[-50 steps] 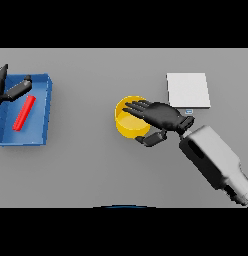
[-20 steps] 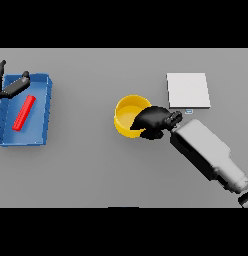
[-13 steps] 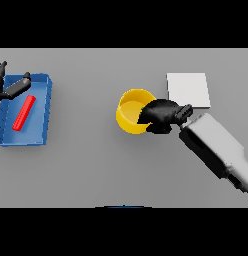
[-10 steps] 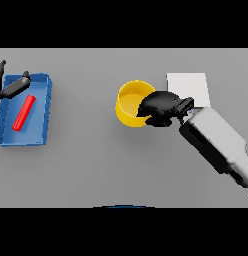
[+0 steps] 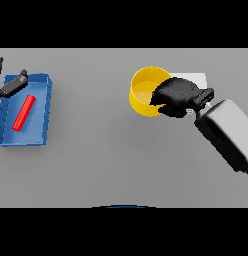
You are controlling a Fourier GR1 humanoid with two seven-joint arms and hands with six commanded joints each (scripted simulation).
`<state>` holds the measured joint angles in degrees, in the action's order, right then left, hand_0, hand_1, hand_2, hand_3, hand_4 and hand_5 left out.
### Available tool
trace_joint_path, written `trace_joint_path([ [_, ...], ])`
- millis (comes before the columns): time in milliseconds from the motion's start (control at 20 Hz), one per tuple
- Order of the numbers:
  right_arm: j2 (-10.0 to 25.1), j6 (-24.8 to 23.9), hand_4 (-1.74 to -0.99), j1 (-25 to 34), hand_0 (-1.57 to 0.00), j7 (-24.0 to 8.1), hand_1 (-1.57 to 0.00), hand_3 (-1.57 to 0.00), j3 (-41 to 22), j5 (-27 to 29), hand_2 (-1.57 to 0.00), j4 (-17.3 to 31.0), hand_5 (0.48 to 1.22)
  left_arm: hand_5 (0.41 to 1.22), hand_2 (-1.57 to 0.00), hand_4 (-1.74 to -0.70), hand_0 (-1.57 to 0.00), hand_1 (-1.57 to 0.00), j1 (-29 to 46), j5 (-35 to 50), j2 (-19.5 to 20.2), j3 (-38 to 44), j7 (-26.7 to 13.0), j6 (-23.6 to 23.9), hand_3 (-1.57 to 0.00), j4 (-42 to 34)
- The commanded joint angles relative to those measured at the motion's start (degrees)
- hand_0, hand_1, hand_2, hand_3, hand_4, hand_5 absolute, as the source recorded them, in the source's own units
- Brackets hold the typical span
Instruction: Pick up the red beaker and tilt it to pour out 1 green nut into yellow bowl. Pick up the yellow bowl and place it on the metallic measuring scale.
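Note:
The yellow bowl (image 5: pixel 142 90) is lifted off the table and tilted toward me, with my right hand (image 5: pixel 177 96) shut on its right rim. A corner of the pale measuring scale (image 5: pixel 200 79) shows behind the hand; most of it is hidden. The red beaker (image 5: pixel 24 112) lies on its side in the blue tray (image 5: pixel 42 116) at the far left. My left hand (image 5: pixel 11 86) hovers over the tray's upper left corner, fingers straight. No green nut is visible.
The blue tray sits against the table's left edge. My right forearm (image 5: pixel 227 134) reaches in from the lower right. Bare grey table (image 5: pixel 96 150) lies between the tray and the bowl.
My right hand closed on the bowl's right rim, then lifted it up and to the right, toward the scale. The left hand and beaker stayed put.

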<state>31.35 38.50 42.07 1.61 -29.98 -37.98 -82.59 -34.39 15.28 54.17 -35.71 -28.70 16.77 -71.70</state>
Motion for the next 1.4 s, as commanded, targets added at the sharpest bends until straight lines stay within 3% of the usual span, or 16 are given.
trace_joint_path([
  [0,1.1,-0.2,-1.720,-0.1,-1.57,0.5,-1.57,-1.33,0.6,0.0,-1.57,0.4,1.221,0.741,0.00,-0.81,0.00,0.00,-0.1,0.0,-0.3,-0.1,0.0,-0.3,0.00,0.3],
  [450,3.8,-7.7,-1.720,3.2,-1.57,1.4,-1.57,-1.19,4.3,-0.2,-1.57,16.3,1.221,0.765,0.00,-0.83,0.00,0.00,0.2,-0.2,0.9,-0.7,-5.0,0.5,0.00,-2.5],
  [600,3.9,-10.6,-1.720,4.2,-1.57,3.6,-1.57,-1.17,4.5,-0.8,-1.57,21.8,1.221,0.774,0.00,-0.83,0.00,0.00,0.9,-0.3,0.8,-0.7,-4.7,1.0,0.00,-2.3],
  [750,3.4,-13.0,-1.722,4.3,-1.57,3.4,-1.57,-1.23,4.3,-1.6,-1.57,27.0,1.221,0.763,0.00,-0.82,0.00,0.00,1.3,-0.1,1.5,-0.4,-4.8,1.1,0.00,-2.9],
  [1050,0.5,-18.5,-1.725,6.7,-1.57,6.7,-1.56,-1.43,3.6,-3.1,-1.57,37.9,1.221,0.743,0.00,-0.80,0.00,0.00,0.5,-0.3,1.4,-0.7,-5.2,0.2,0.00,-2.5],
  [1350,-0.8,-21.0,-1.724,7.0,-1.57,7.3,-1.46,-1.50,3.1,-2.9,-1.57,42.6,1.221,0.734,0.00,-0.81,0.00,0.00,0.0,-0.5,-0.1,-1.0,-5.2,0.6,0.00,-1.6],
])
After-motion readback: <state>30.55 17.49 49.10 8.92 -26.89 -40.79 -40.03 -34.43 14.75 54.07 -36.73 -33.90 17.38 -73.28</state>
